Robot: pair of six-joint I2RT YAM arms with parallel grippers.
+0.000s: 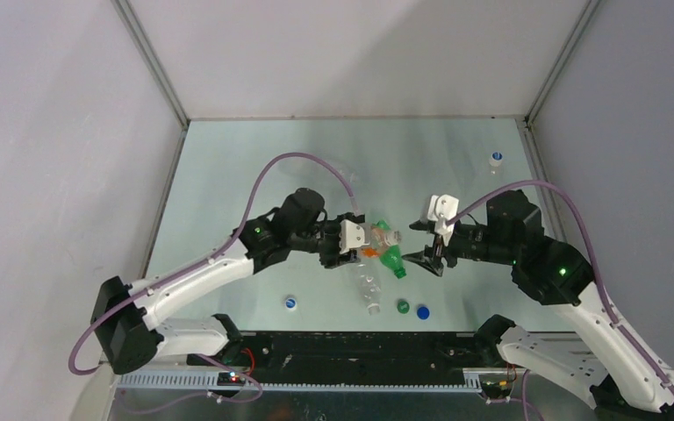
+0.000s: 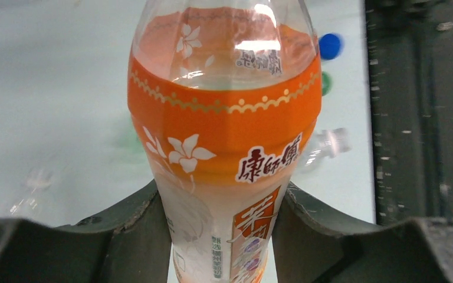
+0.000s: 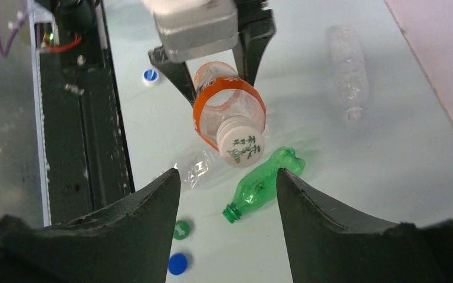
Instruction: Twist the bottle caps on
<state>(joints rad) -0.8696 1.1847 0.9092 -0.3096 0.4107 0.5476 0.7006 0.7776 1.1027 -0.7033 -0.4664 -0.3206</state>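
Note:
My left gripper (image 1: 360, 244) is shut on the orange labelled bottle (image 2: 224, 118), its fingers (image 2: 135, 230) pressing the lower body. The bottle is held off the table with a white cap (image 3: 240, 144) on its neck, pointing toward my right gripper (image 3: 227, 177). That gripper (image 1: 426, 254) is open and empty, a short way in front of the cap. Below lie an uncapped green bottle (image 3: 263, 183) and a clear bottle (image 3: 197, 168). A green cap (image 3: 181, 229), a blue cap (image 3: 177, 263) and a blue-and-white cap (image 3: 150, 76) lie loose on the table.
Another clear bottle (image 3: 348, 71) lies farther back on the table. A small clear bottle (image 1: 495, 162) stands upright at the far right. The black rail (image 1: 351, 346) with the arm bases runs along the near edge. Grey walls enclose the table.

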